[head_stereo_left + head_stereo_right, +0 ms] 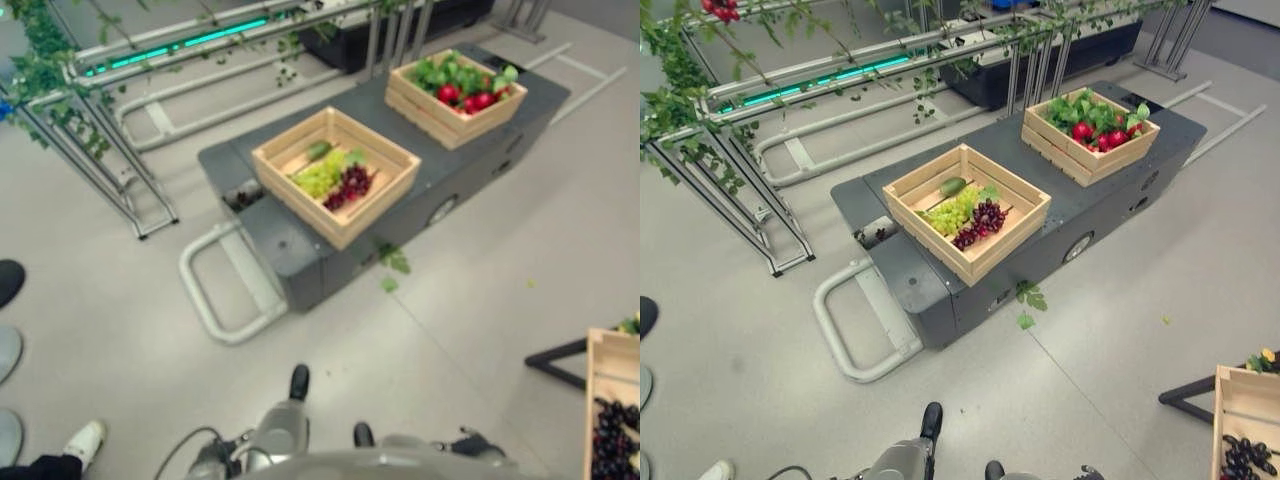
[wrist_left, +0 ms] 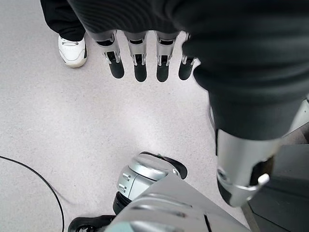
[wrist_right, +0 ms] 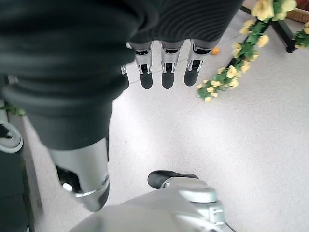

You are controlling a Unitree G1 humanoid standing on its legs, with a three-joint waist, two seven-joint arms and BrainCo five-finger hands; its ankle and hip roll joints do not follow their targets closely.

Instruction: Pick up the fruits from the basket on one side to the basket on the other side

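A wooden crate on a dark grey cart holds green grapes, purple grapes and a green fruit. A second crate farther back on the cart holds red fruits among green leaves. At the lower right a third wooden crate with dark grapes rests on a black stand. My left hand hangs over the floor, fingers straight, holding nothing. My right hand also hangs over the floor, open and empty.
The cart has a grey tube handle on its near left. Metal racks with vines stand at the back left. A person's white shoe is close on my left. A yellow flower garland lies on the floor to my right.
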